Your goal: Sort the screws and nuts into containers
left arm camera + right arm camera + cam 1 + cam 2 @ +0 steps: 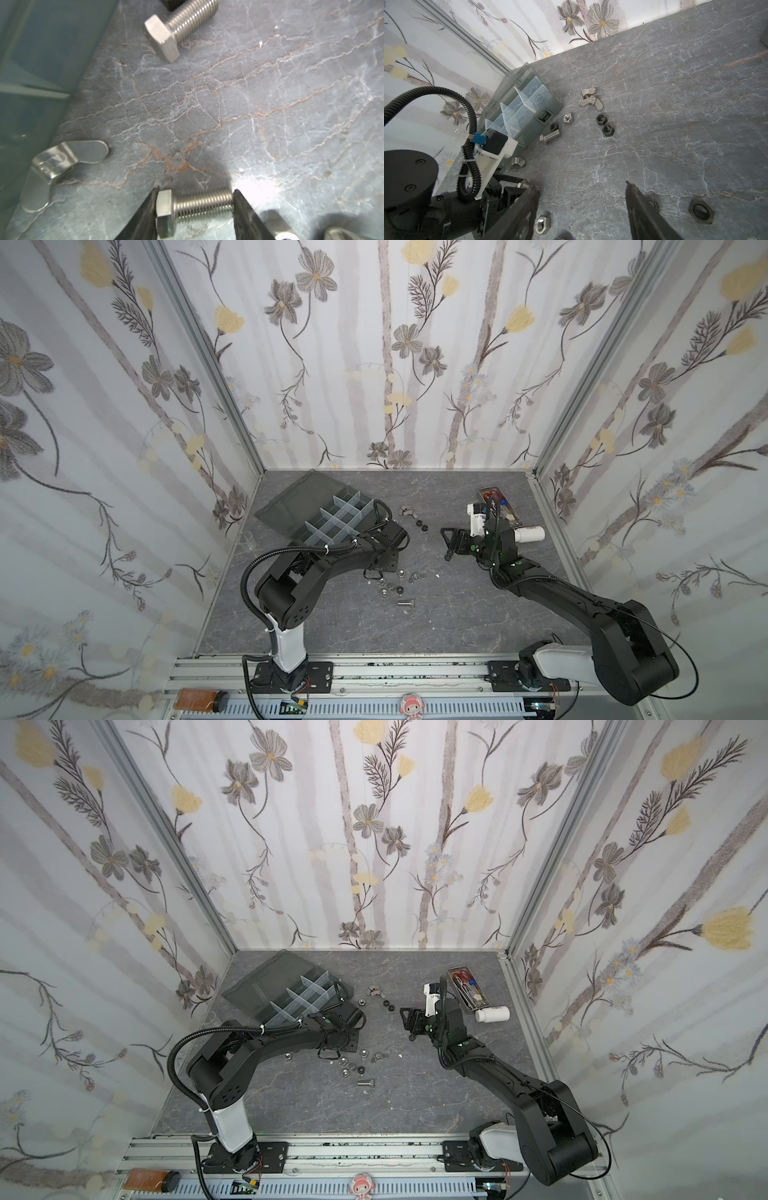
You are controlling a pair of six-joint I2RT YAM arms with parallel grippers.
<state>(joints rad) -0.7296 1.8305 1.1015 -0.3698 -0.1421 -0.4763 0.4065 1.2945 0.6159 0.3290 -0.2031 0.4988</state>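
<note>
My left gripper (pixel 194 207) is shut end to end on a silver screw (pixel 194 209) lying on the table, one finger on its head and the other on its thread tip. It works just in front of the smoky-grey containers (pixel 332 518), low beside the box wall (pixel 31 62). A second silver screw (pixel 176 31) and a wing nut (pixel 60 166) lie close by. My right gripper (pixel 582 189) hovers open over bare table, holding nothing, with a silver nut (pixel 542 224) and a black nut (pixel 700 211) beside its fingers. In a top view, several loose nuts (pixel 395 585) and a screw (pixel 405 603) lie mid-table.
Wing nuts (pixel 589 99) and two black nuts (pixel 604 124) lie behind the grippers. A narrow metal tray with red-handled scissors (pixel 498 502) and a white bottle (pixel 528 534) sit at the back right. Patterned walls close in three sides.
</note>
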